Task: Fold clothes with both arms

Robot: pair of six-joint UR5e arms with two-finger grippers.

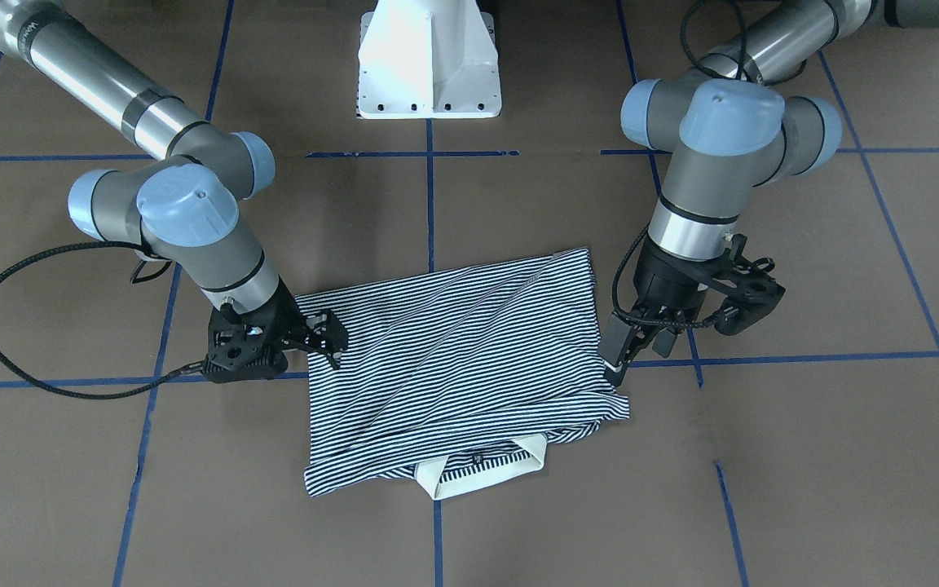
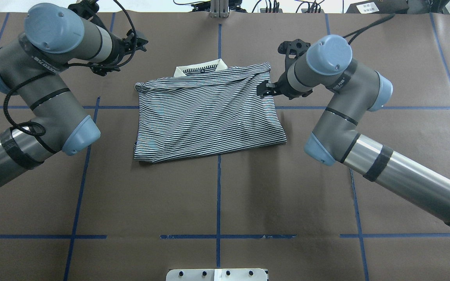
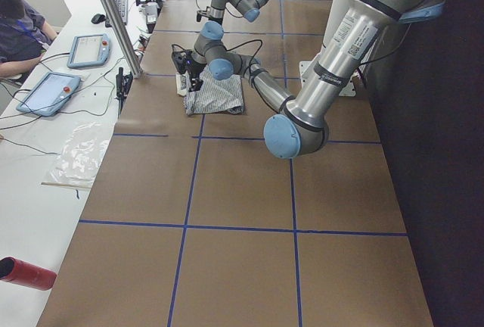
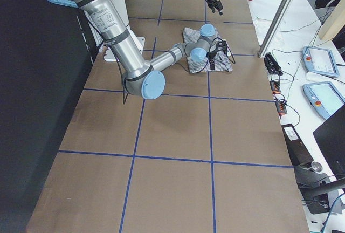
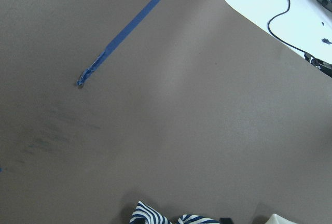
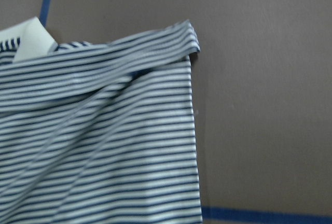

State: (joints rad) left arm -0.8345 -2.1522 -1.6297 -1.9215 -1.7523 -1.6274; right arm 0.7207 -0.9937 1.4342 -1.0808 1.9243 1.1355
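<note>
Striped polo shirt (image 2: 209, 117) lies mid-surface (image 2: 217, 195), folded to a rough rectangle, with the white collar (image 2: 199, 70) poking out the far edge. Soft knit, diagonal creases. Probably one fold or some smoothing left. My left gripper (image 1: 641, 346) sits parted and empty beside one edge. My right gripper (image 1: 327, 338) is at the other edge; can't tell its opening.

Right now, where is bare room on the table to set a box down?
The widest bare paper lies between the shirt and the base. Beside the shirt it is crowded: the left pincer and right pincer flank it.
</note>
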